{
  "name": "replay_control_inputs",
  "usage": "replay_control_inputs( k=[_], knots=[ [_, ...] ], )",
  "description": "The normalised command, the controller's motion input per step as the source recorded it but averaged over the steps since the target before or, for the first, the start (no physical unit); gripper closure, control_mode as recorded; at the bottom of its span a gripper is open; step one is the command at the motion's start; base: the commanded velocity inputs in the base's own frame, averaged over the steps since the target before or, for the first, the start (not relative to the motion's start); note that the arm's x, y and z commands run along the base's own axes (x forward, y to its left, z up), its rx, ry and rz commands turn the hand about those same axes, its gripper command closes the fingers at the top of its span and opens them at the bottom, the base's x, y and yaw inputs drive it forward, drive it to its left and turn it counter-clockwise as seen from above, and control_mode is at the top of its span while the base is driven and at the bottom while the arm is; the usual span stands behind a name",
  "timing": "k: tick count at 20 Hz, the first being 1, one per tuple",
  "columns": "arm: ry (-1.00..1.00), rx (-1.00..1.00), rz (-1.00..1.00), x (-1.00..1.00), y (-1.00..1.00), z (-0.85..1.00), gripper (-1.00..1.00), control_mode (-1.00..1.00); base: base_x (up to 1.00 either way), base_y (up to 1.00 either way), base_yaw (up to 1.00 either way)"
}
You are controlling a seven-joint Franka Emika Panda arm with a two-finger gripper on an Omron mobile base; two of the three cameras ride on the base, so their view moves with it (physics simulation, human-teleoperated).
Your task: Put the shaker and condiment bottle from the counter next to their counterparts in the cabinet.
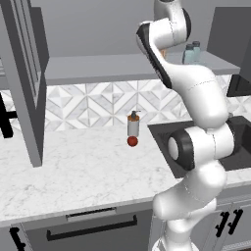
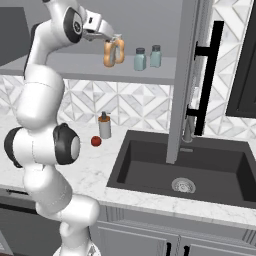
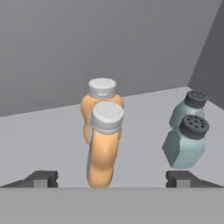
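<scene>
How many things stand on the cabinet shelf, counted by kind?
Orange bottles: 2
Teal shakers: 2
Total: 4

I see the two-finger gripper (image 2: 116,41) up at the long flat grey cabinet shelf (image 2: 75,67), its jaws spread wide on either side of the two squat orange condiment bottles (image 2: 113,52), which stand close together on the shelf. I cannot tell if a finger touches either. Just beyond the hand's far side stand two pale teal-grey shaker jars with dark caps (image 2: 147,57), side by side. Well below the hand, a grey pump dispenser (image 2: 104,125) and a small red ball (image 2: 96,141) sit on the white marble-patterned counter (image 2: 95,160).
</scene>
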Motion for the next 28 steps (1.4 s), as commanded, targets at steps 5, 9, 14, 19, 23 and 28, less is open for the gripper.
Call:
replay_control_inputs(
  k=[5,9,14,19,23,28],
  knots=[
    [-0.45,-0.11,0.00,-1.00,0.06,-0.05,-1.00,-1.00,0.00,0.00,0.00],
    [-0.43,-0.12,0.00,-1.00,0.13,-0.30,-1.00,-1.00,0.00,0.00,0.00],
    [-0.34,-0.08,0.00,-1.00,0.04,-0.73,-1.00,-1.00,0.00,0.00,0.00],
    [-0.17,-0.06,0.00,-1.00,0.00,-1.00,-1.00,-1.00,0.00,0.00,0.00],
    [-0.07,-0.07,0.00,-1.00,0.00,-1.00,-1.00,-1.00,0.00,0.00,0.00],
    [-0.02,-0.11,0.00,-1.00,0.00,-1.00,-1.00,-1.00,0.00,0.00,0.00]
  ],
)
